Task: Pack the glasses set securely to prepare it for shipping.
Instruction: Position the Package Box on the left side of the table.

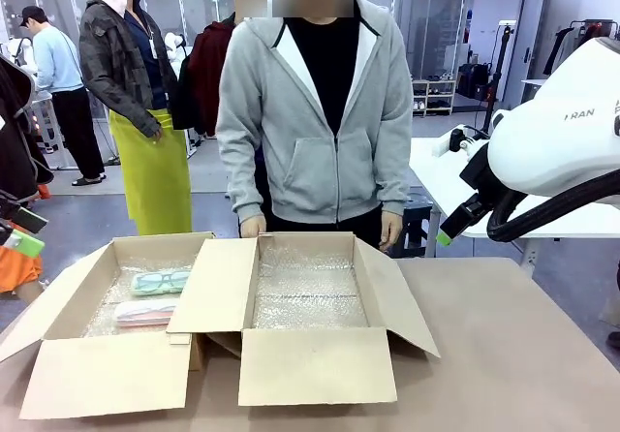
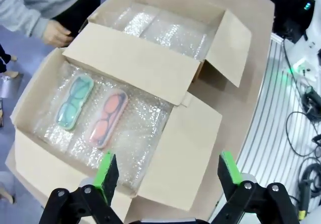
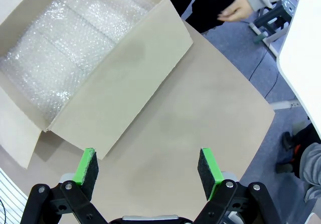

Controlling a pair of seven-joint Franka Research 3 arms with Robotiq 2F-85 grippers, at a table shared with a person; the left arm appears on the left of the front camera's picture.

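The left gripper (image 2: 169, 174) hangs high above the table with its two green pads wide apart and nothing between them. Right below it is a flap of the left box (image 2: 30, 103), which is open at the top. Inside, on a bed of bubble wrap (image 2: 145, 121), lie the two glasses cases side by side, close but not touching: the green case (image 2: 74, 102) nearer the person and the pink case (image 2: 108, 117) next to it. The right gripper (image 3: 149, 173) is also wide open and holds nothing. It hovers over the bare brown table (image 3: 200, 113), just beside a flap of the right box (image 3: 125, 68). That box has only bubble wrap on its floor. The two boxes sit side by side, and one flap of the right box lies over the edge of the left one. The person (image 1: 325, 112) stands at the far side with both hands hanging close to the boxes. The cases are in the box, but nothing covers them yet and the flaps are all open, so I think the packing is only partly done. If a gripper pushes a flap down too hard, the flap could squash the cases. The box could also slide on the smooth table. The person's hand (image 2: 56, 33) is close to the box, so a gripper coming down fast might bump it.
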